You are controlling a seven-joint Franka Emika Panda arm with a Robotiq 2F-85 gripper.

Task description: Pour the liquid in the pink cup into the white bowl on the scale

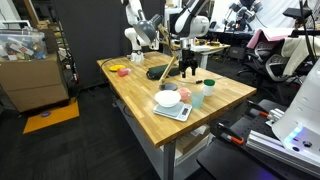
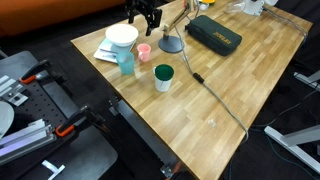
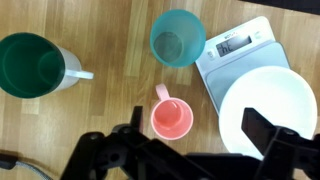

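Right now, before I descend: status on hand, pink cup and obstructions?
Hand open, empty, above the cups. Pink cup upright, ungrasped. White bowl on scale. Teal cup close in front of pink cup.

We see 3 cups on the wooden table (image 3: pixel 100 100): pink cup (image 3: pixel 172 119), mint cup (image 3: pixel 177 37), green cup (image 3: pixel 30 66); also the scale (image 3: pixel 236 45) and a black case (image 2: pixel 213 33).

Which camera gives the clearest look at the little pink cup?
The wrist view: it looks straight down on the pink cup, showing rim, inside and handle. In both exterior views the cup is just a small pink spot beside the bowl.
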